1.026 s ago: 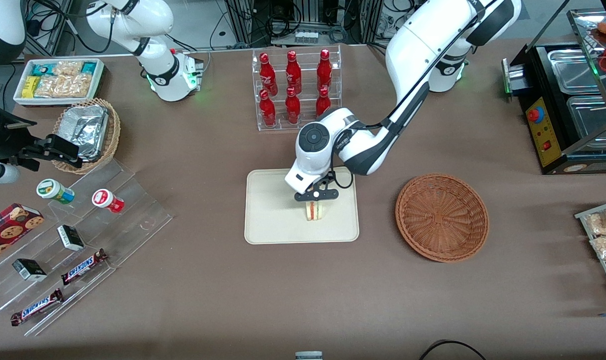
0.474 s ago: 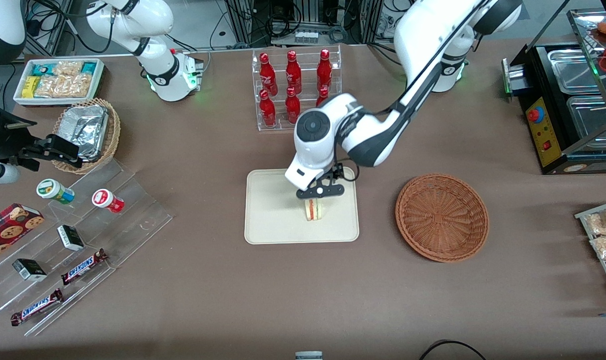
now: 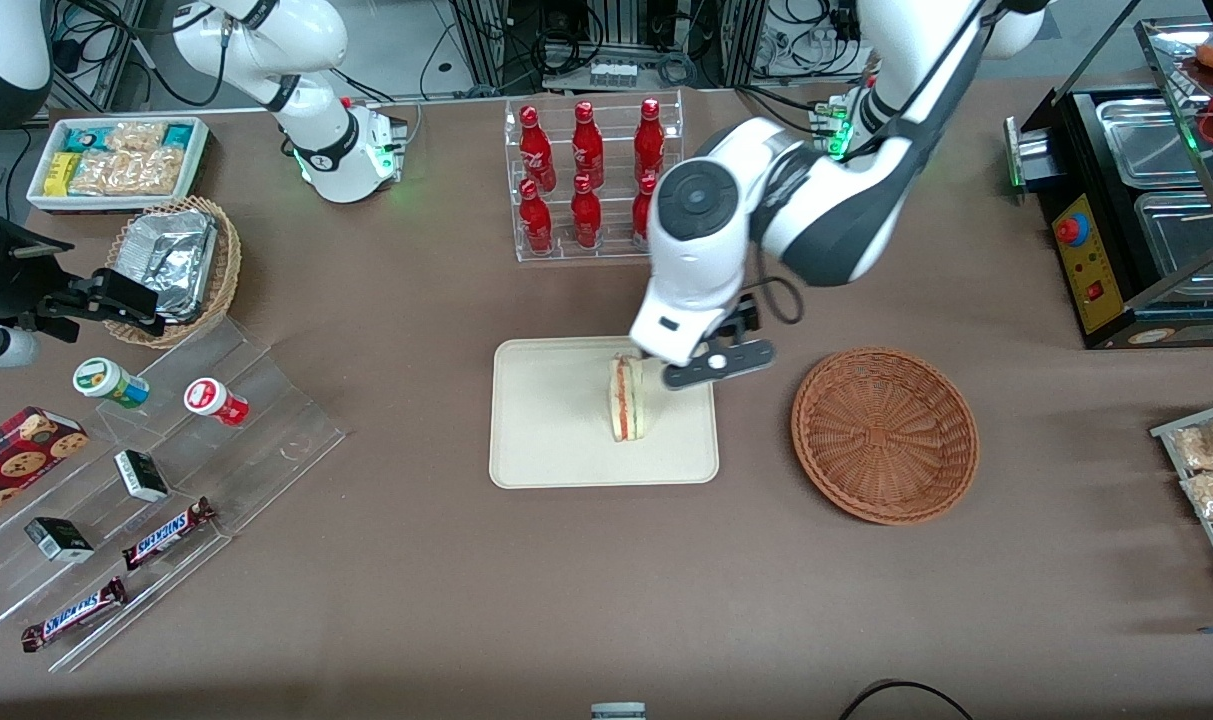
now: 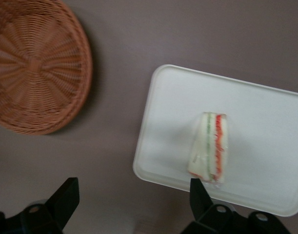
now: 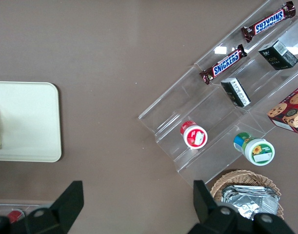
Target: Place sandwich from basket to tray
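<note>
The brown bench [image 3: 386,560] carries everything, and the left arm [image 3: 826,200] reaches in over its middle from the edge farthest from the front camera. Near the middle of the bench, a little toward the working arm's end, sits the basket [image 3: 885,434], round, reddish-brown wicker, with nothing in it; the left wrist view shows its woven floor bare [image 4: 36,68]. Just beside it, toward the parked arm's end and apart from it, lies the tray [image 3: 546,440], cream-white with rounded corners, its long side running along the bench. A clear rack of red bottles [image 3: 591,175] stands farther from the front camera than the tray. The hand [image 3: 714,364] hangs above the tray's corner nearest the basket and the bottles, raised clear of the tray, its fingers [image 4: 66,197] spread wide and holding nothing. The sandwich [image 3: 626,397] rests on the tray, on the half toward the basket, standing on edge with its red and green filling layers showing between pale bread; in the left wrist view it sits alone on the tray's surface [image 4: 210,146], free of the hand.
</note>
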`<state>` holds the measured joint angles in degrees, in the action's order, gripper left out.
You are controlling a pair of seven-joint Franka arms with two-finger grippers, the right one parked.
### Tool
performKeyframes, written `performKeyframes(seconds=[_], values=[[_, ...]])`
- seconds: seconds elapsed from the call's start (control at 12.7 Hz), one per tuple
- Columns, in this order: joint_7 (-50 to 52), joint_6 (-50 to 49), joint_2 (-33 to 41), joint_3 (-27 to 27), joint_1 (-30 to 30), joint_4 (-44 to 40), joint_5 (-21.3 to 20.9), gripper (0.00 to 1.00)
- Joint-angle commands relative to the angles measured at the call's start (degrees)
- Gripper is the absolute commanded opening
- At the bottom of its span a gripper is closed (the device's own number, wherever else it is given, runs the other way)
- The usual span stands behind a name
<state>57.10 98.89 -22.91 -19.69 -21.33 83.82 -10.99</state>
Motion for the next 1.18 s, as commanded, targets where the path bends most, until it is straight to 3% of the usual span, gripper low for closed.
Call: performKeyframes(seconds=[0.0, 0.87, 1.11], values=[[-3.3, -4.4, 3.7, 0.1, 4.2, 1.0, 1.1, 1.0], [-36.1, -18.3, 14.5, 0.4, 23.9, 1.7, 4.1, 1.0], [-44.9, -19.5, 17.0, 7.4, 23.6, 2.1, 6.7, 1.0]])
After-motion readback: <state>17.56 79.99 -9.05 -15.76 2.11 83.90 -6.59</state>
